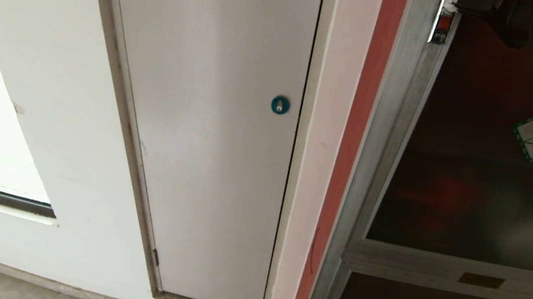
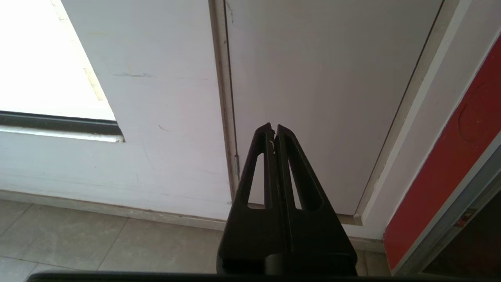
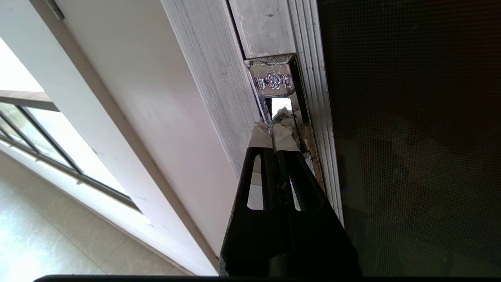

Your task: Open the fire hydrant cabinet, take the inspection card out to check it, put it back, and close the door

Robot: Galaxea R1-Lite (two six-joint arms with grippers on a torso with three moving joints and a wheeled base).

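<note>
The plain white door with its blue round lock is not the target. The left end effector hangs parked, fingers together and empty. Rightward, the fire hydrant cabinet has its door still shut. The right end effector, taped tips pinched together, pokes at the chrome latch; it should probably hook behind the frame edge and pull outward steadily.

Head view looks forward and down, close to the wall, the white door panel centred and the fire hydrant cabinet at right. Left wrist view sits low, facing the same white panel's lower part and the floor. Right wrist view is tight against the cabinet frame, at the latch.
</note>
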